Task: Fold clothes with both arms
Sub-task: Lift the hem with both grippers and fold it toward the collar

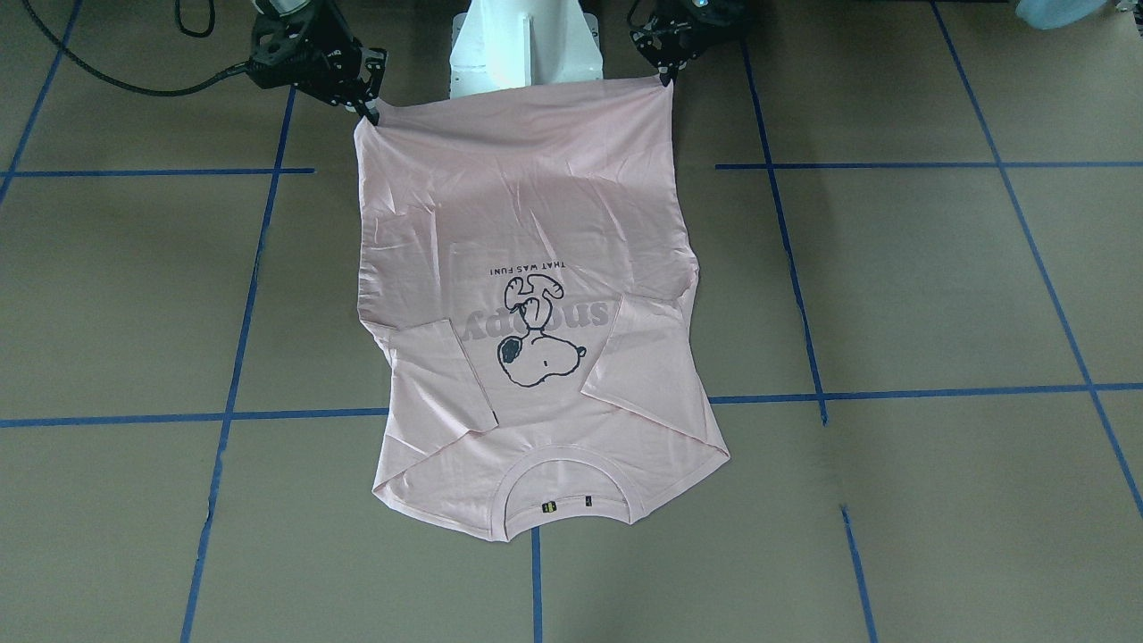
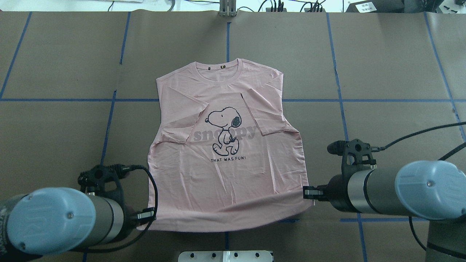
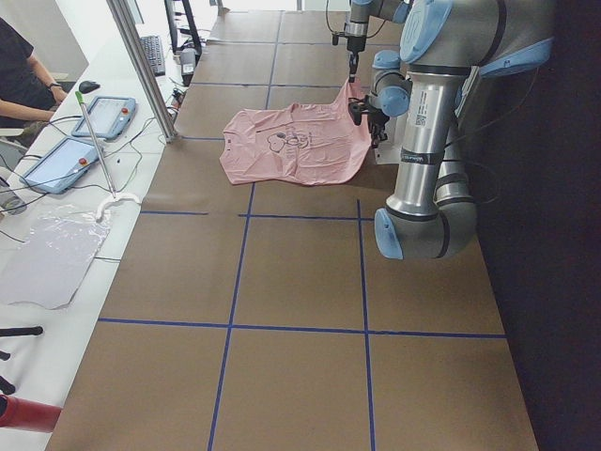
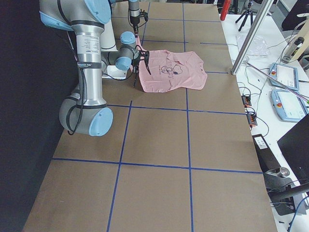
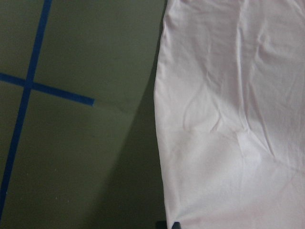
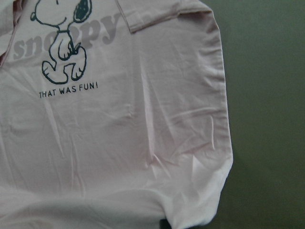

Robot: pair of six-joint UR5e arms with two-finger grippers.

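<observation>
The pink Snoopy T-shirt (image 2: 225,174) lies face-up on the brown table (image 2: 382,72) with its sleeves folded in. Its long axis runs straight away from the robot, hem near and collar (image 2: 219,69) far. The left gripper (image 1: 666,79) and right gripper (image 1: 370,112) each pinch a hem corner (both corners held well off the table). The collar lies directly ahead of both.

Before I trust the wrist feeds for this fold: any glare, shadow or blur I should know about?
Left wrist view: soft focus, with a dark shadow on the table along the T-shirt edge. Right wrist view: print readable, bottom hem washed pale. Front-facing view: white pedestal blown out, a shadow band across the T-shirt. Overhead view: sharp, evenly lit.
</observation>
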